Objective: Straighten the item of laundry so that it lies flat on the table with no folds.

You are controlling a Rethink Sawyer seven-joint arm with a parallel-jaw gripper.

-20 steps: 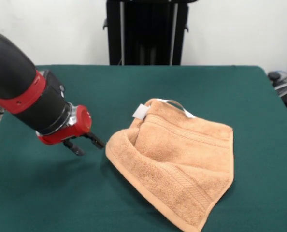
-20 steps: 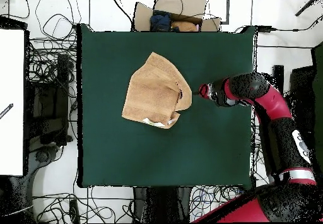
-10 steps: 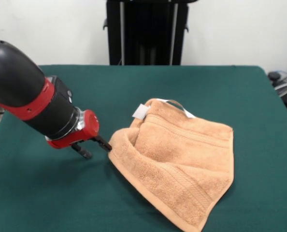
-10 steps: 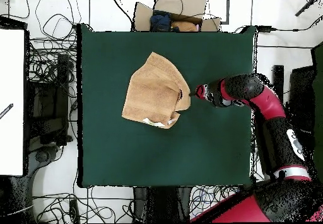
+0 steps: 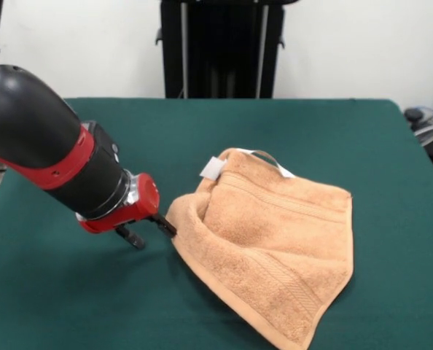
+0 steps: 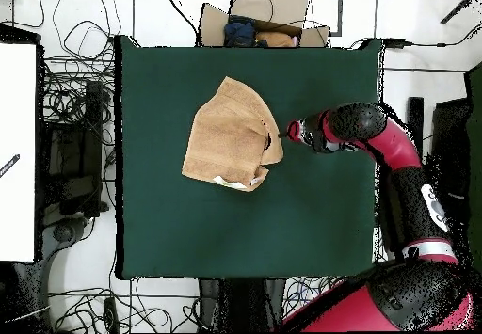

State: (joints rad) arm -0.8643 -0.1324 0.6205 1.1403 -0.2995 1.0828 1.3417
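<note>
Front view. Towel (image 5: 271, 251) lies on the green worktop (image 5: 333, 138), toward the right half of the picture, not flat: its left part is doubled over, so a rolled fold runs from the white tag (image 5: 211, 168) and loop (image 5: 264, 157) at the top down the left side. Border band is visible along the lower right edge. Tool (image 5: 149, 229) sits low over the worktop at the towel's left fold; its two dark fingers (image 5: 133, 237) stand apart, one touching or just under the folded edge, the other on the bare felt beside it. Nothing is clamped yet.

Overhead view. Towel (image 6: 231, 135) sits in the upper middle of the worktop (image 6: 160, 217), well clear of every edge. The arm reaches in from the picture's right and the tool (image 6: 283, 134) meets the towel's right-hand side, where the doubled flap lies. Finger gap is too small to read here.

Judgement. Step in hand: approach to grasp the folded-over edge, about at contact. The unfolding itself is not begun. Next move calls for closing on the top layer only, at the fold's lip, then lifting slightly and drawing it outward, away from the towel's body, so the flap opens. Risk: catching both layers, or pushing the towel along the felt instead of gripping it.
</note>
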